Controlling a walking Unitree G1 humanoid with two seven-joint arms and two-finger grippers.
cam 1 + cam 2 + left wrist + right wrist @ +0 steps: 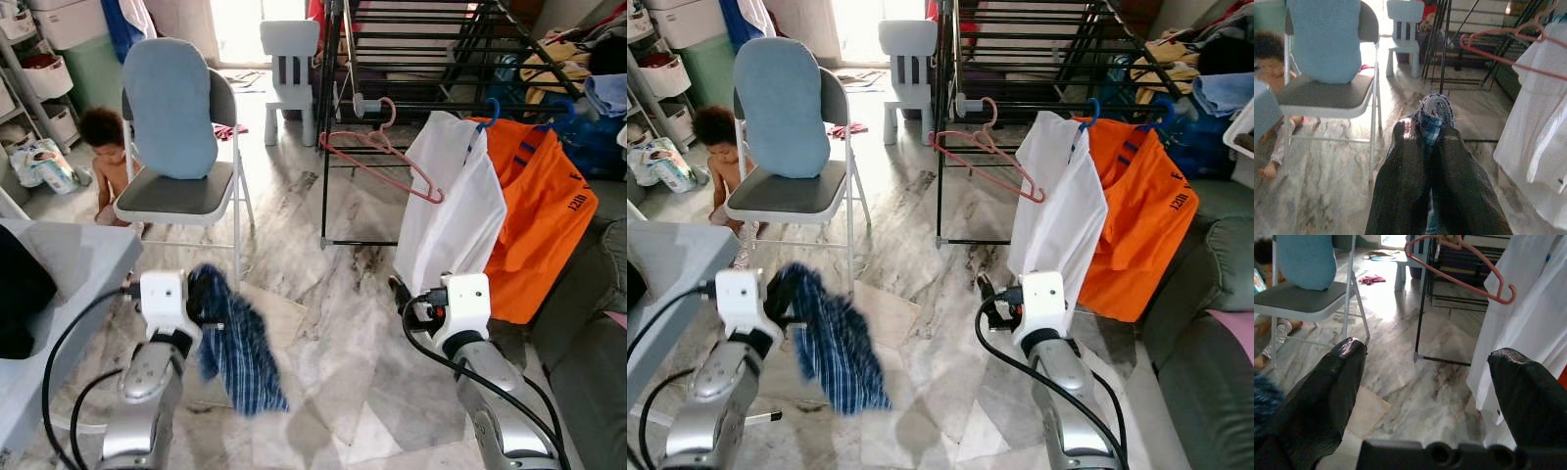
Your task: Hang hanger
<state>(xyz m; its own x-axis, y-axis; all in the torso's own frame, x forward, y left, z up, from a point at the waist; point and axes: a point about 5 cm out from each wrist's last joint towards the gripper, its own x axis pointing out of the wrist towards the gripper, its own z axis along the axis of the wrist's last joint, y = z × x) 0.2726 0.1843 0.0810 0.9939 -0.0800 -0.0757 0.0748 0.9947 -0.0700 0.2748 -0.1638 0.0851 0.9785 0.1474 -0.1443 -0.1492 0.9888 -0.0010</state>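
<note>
The left gripper [1431, 132] is clamped on a blue striped cloth [238, 352] that hangs toward the marble floor [323, 323]. The right gripper [1430, 367] holds nothing, fingers spread wide, pointing toward the drying rack [431, 59]. A pink hanger [377, 157] hangs from the rack, beside a white shirt [446, 215].

Silver arms, white boxy wrist blocks, looping black cables, black-fingered hands (right hand [1425, 382] textured).

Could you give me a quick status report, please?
Left gripper shut on blue cloth. Right gripper open, empty. Pink hanger on rack. Child behind chair.
</note>
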